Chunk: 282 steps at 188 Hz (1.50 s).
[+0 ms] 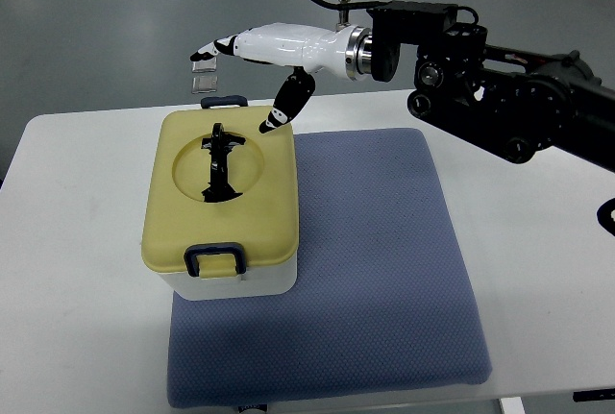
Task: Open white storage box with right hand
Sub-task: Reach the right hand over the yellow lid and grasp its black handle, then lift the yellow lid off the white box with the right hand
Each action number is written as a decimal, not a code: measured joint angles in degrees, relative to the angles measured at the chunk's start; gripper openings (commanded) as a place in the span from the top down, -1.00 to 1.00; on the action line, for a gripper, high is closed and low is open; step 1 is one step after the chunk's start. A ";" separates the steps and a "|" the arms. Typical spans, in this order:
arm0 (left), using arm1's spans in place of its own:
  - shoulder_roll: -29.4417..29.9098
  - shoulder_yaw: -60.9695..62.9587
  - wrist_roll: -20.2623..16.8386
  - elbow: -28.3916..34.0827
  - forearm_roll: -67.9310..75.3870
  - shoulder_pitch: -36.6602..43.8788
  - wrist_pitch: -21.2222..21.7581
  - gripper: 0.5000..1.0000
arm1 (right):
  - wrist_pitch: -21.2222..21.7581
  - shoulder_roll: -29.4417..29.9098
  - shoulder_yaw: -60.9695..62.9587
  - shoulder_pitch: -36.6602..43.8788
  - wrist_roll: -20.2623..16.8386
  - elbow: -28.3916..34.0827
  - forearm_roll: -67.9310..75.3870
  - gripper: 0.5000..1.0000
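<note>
A white storage box point(231, 284) with a pale yellow lid point(192, 227) stands on the left part of a blue mat. The lid has a round recess with a black folding handle point(218, 164) lying in it, and dark blue latches at the near edge point(216, 259) and the far edge point(223, 102). My right hand point(252, 73) hovers over the box's far edge, white with black fingertips. Its fingers are spread and hold nothing. The thumb tip point(272, 126) points down at the lid's far right part. The lid is shut.
The blue mat point(375, 260) covers the middle of the white table point(77, 270). My black right arm point(500, 97) crosses the upper right. On the floor beyond the table lie small grey square tiles point(205, 76).
</note>
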 measured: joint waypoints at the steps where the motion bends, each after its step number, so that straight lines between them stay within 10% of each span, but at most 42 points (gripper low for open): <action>1: 0.00 0.00 0.00 0.00 0.00 0.00 0.00 -1.00 | 0.00 0.04 0.00 -0.03 0.01 0.00 0.00 -0.82; 149: 0.00 0.00 0.00 0.38 -0.05 -0.02 -0.06 -1.00 | -4.64 5.96 0.00 -4.36 0.81 -1.00 -0.11 -0.75; 203: 0.00 0.00 0.00 0.55 -0.07 -0.02 -0.07 -1.00 | -6.19 7.22 0.01 -5.23 1.22 -1.92 -0.11 -0.25; 239: 0.00 -0.04 0.00 0.64 -0.07 0.00 -0.07 -1.00 | -6.70 8.31 0.09 -5.26 1.64 -2.59 -0.07 1.00; 282: 0.00 -0.09 0.00 0.69 -0.07 0.02 -0.07 -1.00 | -6.98 8.47 0.16 -5.17 1.81 -2.67 -0.02 1.00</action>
